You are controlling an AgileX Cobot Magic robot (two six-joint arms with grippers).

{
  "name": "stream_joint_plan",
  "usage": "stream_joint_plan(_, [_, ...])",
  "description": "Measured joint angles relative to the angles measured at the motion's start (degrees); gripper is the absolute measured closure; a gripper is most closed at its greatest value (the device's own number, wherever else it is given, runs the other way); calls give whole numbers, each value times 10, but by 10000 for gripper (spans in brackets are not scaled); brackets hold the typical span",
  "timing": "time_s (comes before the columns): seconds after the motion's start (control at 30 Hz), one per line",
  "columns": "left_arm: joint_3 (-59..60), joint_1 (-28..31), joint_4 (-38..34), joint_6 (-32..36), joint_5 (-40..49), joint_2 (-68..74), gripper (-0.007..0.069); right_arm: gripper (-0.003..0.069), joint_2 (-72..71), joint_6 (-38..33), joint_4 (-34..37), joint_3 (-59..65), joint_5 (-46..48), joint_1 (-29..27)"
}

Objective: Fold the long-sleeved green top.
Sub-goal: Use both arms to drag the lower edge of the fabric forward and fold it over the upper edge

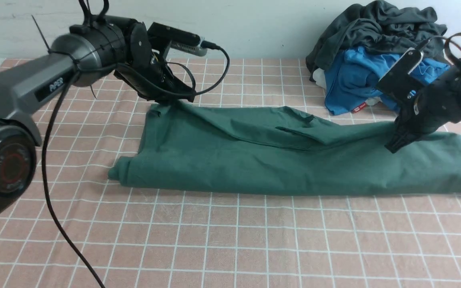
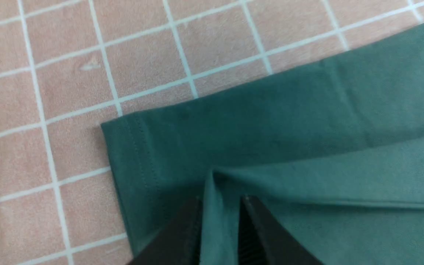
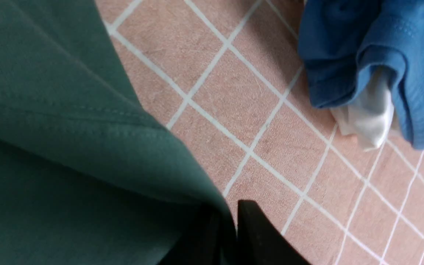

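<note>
The green long-sleeved top (image 1: 278,160) lies across the middle of the table as a long folded band, running off the right edge of the front view. My left gripper (image 1: 174,99) is at its far left corner, shut on a raised ridge of the green cloth (image 2: 219,228) next to the hemmed edge. My right gripper (image 1: 394,146) is at the far edge toward the right end, shut on a fold of the green cloth (image 3: 87,154). The logo and neck label are hidden.
A heap of clothes sits at the back right: a dark grey garment (image 1: 374,28) on a bright blue one (image 1: 354,80), with a bit of white cloth (image 3: 366,121) under the blue. The pink checked tablecloth (image 1: 230,240) covers the table. A black cable (image 1: 54,200) hangs at left.
</note>
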Motion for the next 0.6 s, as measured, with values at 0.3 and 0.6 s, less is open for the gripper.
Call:
stream_joint_plan(0.3, [-76, 15, 91, -92, 82, -16, 239, 391, -26, 102, 89, -89, 135, 15])
stream_joint_plan(0.6, [-52, 8, 8, 4, 178, -116, 452, 658, 38, -318, 472, -92, 139, 56])
